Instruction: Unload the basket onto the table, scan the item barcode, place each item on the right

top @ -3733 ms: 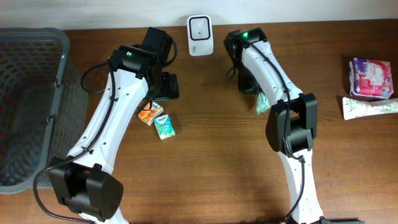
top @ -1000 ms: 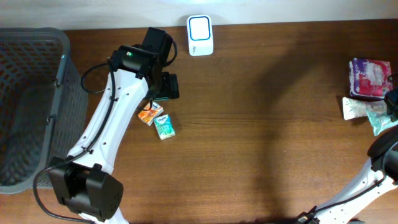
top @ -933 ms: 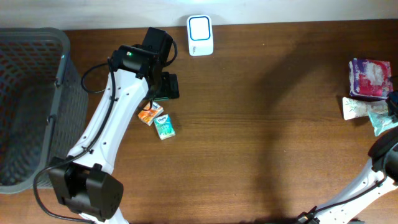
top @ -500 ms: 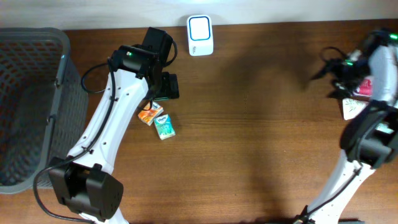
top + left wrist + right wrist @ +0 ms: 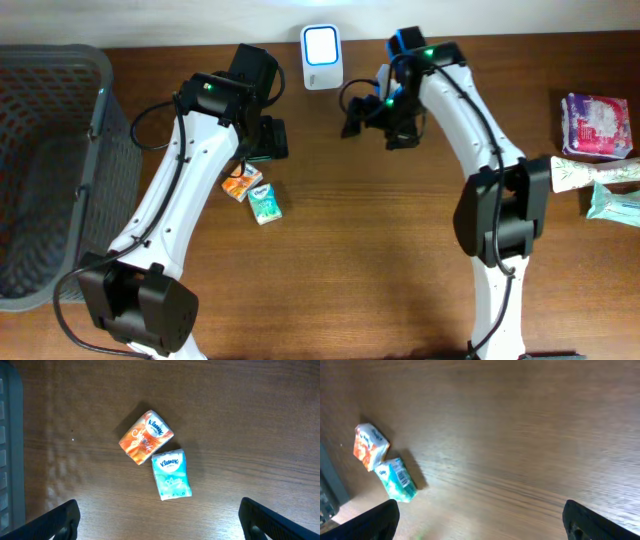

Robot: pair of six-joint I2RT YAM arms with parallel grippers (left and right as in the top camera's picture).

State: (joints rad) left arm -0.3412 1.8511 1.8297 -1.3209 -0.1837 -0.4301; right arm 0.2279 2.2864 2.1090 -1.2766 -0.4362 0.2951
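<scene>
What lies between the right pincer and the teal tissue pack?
Nothing: only bare wooden table separates the right pincer from the teal tissue pack, as the overhead view shows.

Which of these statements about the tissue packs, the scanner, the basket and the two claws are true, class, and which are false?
1. The orange tissue pack and the teal tissue pack lie next to each other. True.
2. The left claw is shut on the orange tissue pack. False: it is open and holds nothing.
3. The white scanner stands apart from both packs. True.
4. The grey basket holds the teal tissue pack. False: that pack lies outside it.
5. The right claw is open and empty. True.
</scene>
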